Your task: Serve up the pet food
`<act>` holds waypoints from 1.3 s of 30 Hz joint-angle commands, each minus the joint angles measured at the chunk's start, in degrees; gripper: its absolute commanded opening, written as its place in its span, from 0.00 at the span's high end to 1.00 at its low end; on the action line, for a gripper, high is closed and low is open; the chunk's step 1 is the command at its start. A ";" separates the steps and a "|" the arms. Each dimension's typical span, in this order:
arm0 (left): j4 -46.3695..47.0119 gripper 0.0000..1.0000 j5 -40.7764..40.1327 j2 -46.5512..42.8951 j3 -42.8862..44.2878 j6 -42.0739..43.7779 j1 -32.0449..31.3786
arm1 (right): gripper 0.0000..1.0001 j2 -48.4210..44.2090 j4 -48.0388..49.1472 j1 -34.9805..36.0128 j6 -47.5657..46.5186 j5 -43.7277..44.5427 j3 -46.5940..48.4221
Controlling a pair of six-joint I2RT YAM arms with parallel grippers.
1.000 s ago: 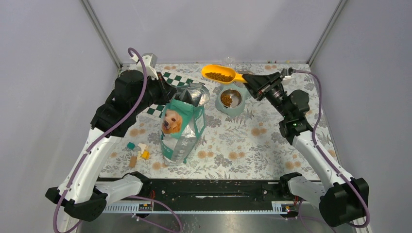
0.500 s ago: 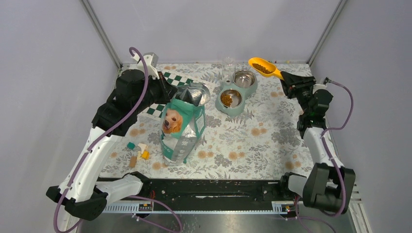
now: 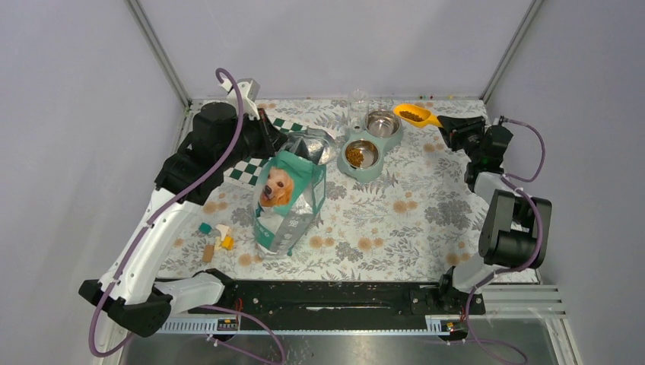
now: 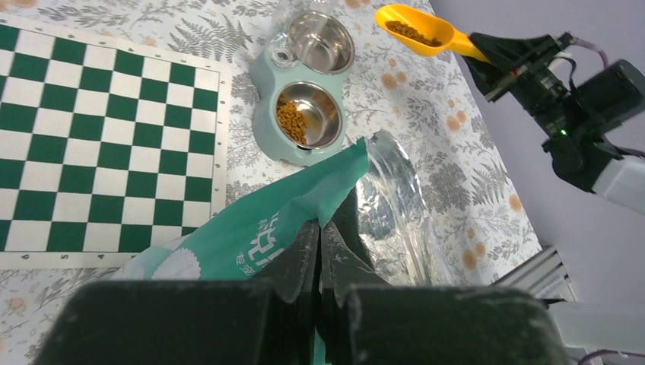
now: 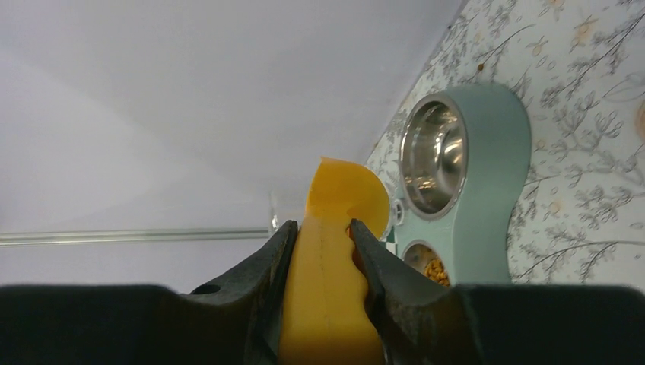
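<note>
Right end effector (image 3: pixel 445 123): pinching the scoop (image 3: pixel 414 115) by its handle, bowl end pointing left toward the feeder (image 3: pixel 357 173).
Left end effector (image 4: pixel 319 228): pressed together on the top edge of the bag (image 3: pixel 285 205), holding the mouth up.
Kibble (image 3: pixel 411 116): a small load in the scoop; a second lot (image 3: pixel 354 155) lies in the near bowl (image 3: pixel 362 154).
Far bowl (image 3: pixel 382 123): bare steel, no kibble visible.
Just changed: a second ago the loaded scoop hung left of the feeder, behind the near bowl; since then swung right across both bowls and dropped lower, now just right of the far bowl, with the right arm folded back on itself.
Meaning: load carried over but not yet tipped; most likely lined up for a pour from the right.
Poor view: cannot tell whether the scoop's lip overhangs the far bowl's rim or sits beside it.
Around: green-and-white board (image 3: pixel 247 173) behind the bag, small blocks (image 3: pixel 215 239) on the bench (image 3: pixel 395 228) to its left, well apart from the feeder.
In the way: nothing between scoop and bowls; the bag stands clear to the left.
</note>
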 commanded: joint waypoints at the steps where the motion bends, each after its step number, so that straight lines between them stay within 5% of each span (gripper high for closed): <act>1: 13.18 1.00 2.72 0.83 4.92 0.54 0.29 | 1.00 5.39 2.31 0.75 -6.65 0.54 5.87; 14: 13.79 1.00 2.52 2.17 4.81 1.25 0.47 | 1.00 11.78 -22.54 6.26 -24.03 7.50 22.53; 21: 13.19 1.00 3.33 3.64 5.87 1.83 0.71 | 1.00 12.78 -38.48 12.22 -35.29 18.97 32.64; 32: 13.12 1.00 2.69 3.15 5.80 1.83 1.13 | 1.00 15.98 -51.35 18.28 -46.94 31.87 45.17; 39: 12.90 1.00 2.60 2.17 5.24 1.33 1.24 | 1.00 10.40 -52.43 19.03 -49.36 29.38 45.32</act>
